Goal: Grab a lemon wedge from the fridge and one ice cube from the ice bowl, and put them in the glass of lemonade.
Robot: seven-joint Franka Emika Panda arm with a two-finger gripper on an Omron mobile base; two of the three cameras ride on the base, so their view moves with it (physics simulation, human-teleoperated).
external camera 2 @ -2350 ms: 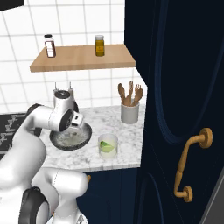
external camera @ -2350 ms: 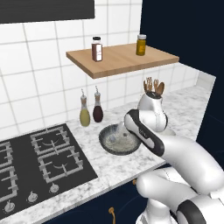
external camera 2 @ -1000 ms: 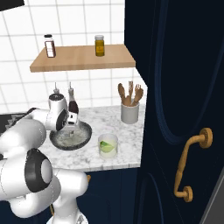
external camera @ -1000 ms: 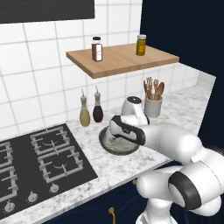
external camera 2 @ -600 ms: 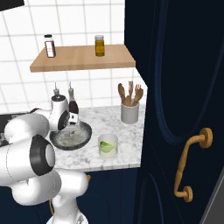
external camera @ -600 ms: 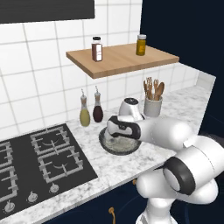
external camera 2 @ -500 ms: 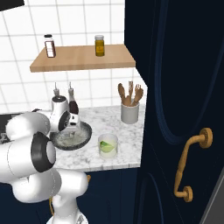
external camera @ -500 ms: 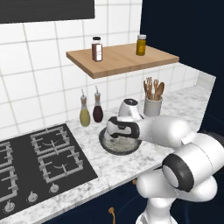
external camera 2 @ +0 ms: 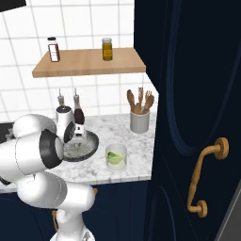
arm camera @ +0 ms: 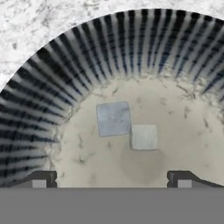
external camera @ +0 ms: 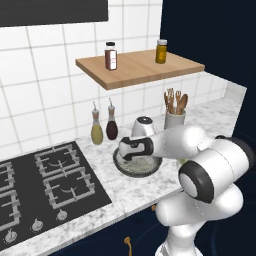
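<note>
The marble counter (external camera: 127, 187) carries the ice bowl (external camera: 137, 165), which sits between the black hob (external camera: 45, 185) and the glass of lemonade (external camera 2: 116, 156); in the right base view the glass stands just beside the bowl's rim, toward the navy cabinet, with a green-yellow wedge already showing inside it. The white arm reaches across and points the gripper (arm camera: 112, 178) straight down over the bowl.

In the hand view the bowl's ribbed dark wall (arm camera: 109, 48) curves across the top and its pale speckled floor lies below the hand. Two ice cubes lie on that floor, touching at a corner: the larger greyish cube (arm camera: 113, 119) and the smaller pale cube (arm camera: 144, 136). Both lie ahead of the fingertips (arm camera: 42, 179), between the lines of the two tips, the pale cube a little to the right of the gripper's midline and closer to the gripper, the grey one about on the midline and further off.

The fingers stand wide apart with nothing between them. The cubes look square, so no long axis matters; the likely need is to centre on one cube only, probably the pale one, so the jaws do not catch both.
</note>
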